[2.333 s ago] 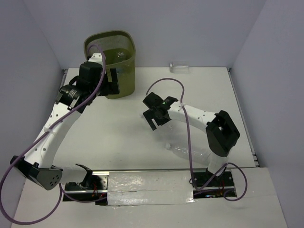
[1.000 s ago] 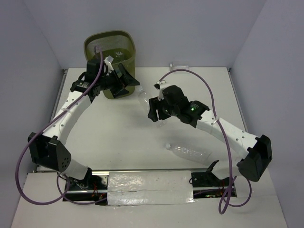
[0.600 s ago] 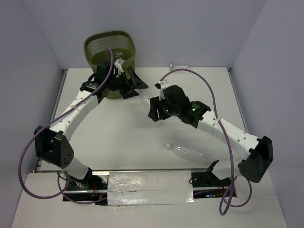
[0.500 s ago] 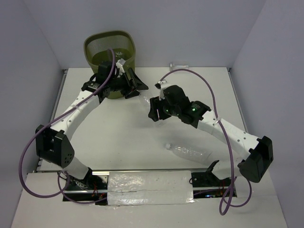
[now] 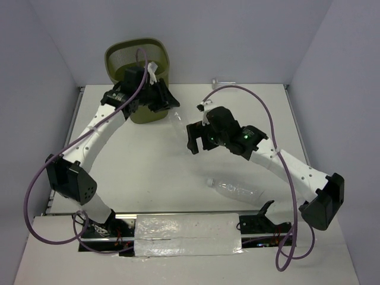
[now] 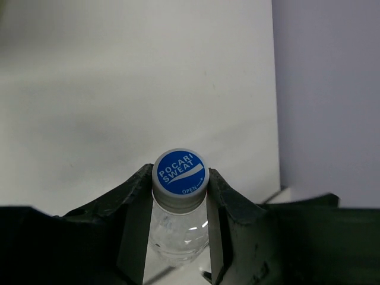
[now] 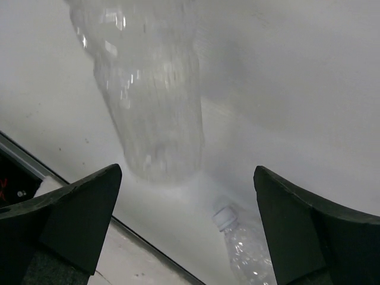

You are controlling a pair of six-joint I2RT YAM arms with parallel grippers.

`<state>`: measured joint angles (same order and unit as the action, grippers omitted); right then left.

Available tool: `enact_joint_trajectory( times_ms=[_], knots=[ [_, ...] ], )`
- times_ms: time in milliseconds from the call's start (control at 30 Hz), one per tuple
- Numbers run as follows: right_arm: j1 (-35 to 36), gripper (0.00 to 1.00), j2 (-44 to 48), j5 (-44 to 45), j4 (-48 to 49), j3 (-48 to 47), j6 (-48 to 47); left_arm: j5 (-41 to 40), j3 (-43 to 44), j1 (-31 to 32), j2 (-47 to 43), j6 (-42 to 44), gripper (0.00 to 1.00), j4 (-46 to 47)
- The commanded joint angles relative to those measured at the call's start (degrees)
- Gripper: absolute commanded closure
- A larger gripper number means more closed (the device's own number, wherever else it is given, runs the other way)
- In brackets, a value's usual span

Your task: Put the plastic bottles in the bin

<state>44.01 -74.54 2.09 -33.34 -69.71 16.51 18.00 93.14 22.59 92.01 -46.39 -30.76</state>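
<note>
While the left gripper (image 6: 179, 178) is clamped on the neck of one clear ribbed plastic bottle (image 7: 154, 107) just beside the olive-green mesh plastic bin (image 5: 122, 59), I cannot tell that any is inside yet. Its blue cap (image 6: 179, 171) points back toward the bin and its base toward the wide-open right gripper (image 5: 193, 141), with the long axis diagonal. A second bottle (image 5: 234, 190) lies near the front of the white table (image 5: 148, 172), and a third bottle (image 5: 224, 83) at its back edge

plastic bottles (image 5: 236, 190): 3 in view | bin (image 5: 135, 43): 1 | robot arms (image 5: 89, 133): 2 | purple cables (image 5: 237, 89): 2
</note>
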Motion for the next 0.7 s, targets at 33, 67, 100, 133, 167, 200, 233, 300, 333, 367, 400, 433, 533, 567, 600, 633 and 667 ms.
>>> enact_joint_trajectory(
  times_ms=[33, 67, 100, 133, 167, 200, 233, 300, 333, 367, 400, 433, 533, 567, 600, 633, 667],
  knots=[
    [0.1, 0.00, 7.0, 5.9, -9.2, -9.7, -4.1, -14.5, 17.8, -0.1, 3.3, 14.5, 1.00, -10.9],
    [0.1, 0.00, 8.2, 7.3, -10.3, -10.9, -4.4, -16.8, 21.3, -0.2, 4.2, 16.0, 1.00, -12.3],
    [0.1, 0.00, 10.5, 11.1, -12.4, -12.6, -4.3, -20.2, 28.1, -0.2, 5.9, 18.9, 1.00, -13.1],
    [0.1, 0.00, 11.8, 12.8, -13.1, -13.2, -4.0, -21.9, 31.7, -0.2, 6.8, 20.0, 1.00, -13.9],
    [0.0, 0.00, 13.2, 14.5, -13.5, -13.4, -3.8, -22.9, 35.1, -0.1, 8.3, 21.2, 1.00, -14.0],
    [0.0, 0.00, 15.6, 17.7, -13.9, -13.5, -3.4, -24.5, 40.9, -0.1, 8.9, 23.4, 1.00, -13.6],
    [-0.1, 0.00, 16.6, 19.3, -14.5, -13.6, -2.5, -25.8, 44.5, -0.1, 9.2, 24.4, 1.00, -11.8],
    [-0.2, 0.00, 18.5, 22.2, -15.0, -13.4, -1.2, -29.0, 45.5, -0.1, 8.4, 26.2, 1.00, -8.6],
    [-0.2, 0.00, 20.0, 24.9, -15.2, -13.3, -0.5, -30.4, 45.2, -0.1, 7.6, 27.8, 1.00, -4.7],
    [-0.2, 0.00, 20.8, 26.0, -15.3, -12.9, 0.7, -31.4, 43.7, -0.1, 5.5, 28.5, 1.00, -2.5],
    [-0.2, 0.00, 22.2, 28.1, -15.0, -11.9, 1.2, -34.3, 42.7, -0.2, 4.4, 30.3, 1.00, 2.1],
    [-0.2, 0.00, 22.8, 29.0, -14.8, -11.2, 2.3, -36.2, 41.7, -0.2, 2.5, 31.1, 1.00, 4.2],
    [-0.2, 0.00, 23.9, 30.6, -15.2, -9.1, 4.0, -42.3, 39.0, -0.9, 1.2, 35.1, 1.00, 11.3],
    [-0.2, 0.00, 23.7, 30.4, -15.9, -8.2, 4.4, -43.5, 39.4, -1.1, 1.5, 36.2, 1.00, 12.4],
    [0.0, 0.00, 23.6, 30.4, -16.6, -7.8, 5.0, -44.4, 40.0, -1.3, 2.1, 38.0, 1.00, 13.5],
    [-0.1, 0.00, 23.3, 29.8, -17.2, -6.7, 6.4, -46.6, 41.1, -1.7, 3.5, 38.9, 1.00, 13.9],
    [-0.2, 0.00, 23.2, 29.2, -18.2, -5.9, 6.9, -47.5, 41.1, -1.8, 4.1, 39.8, 1.00, 14.6]
  ],
)
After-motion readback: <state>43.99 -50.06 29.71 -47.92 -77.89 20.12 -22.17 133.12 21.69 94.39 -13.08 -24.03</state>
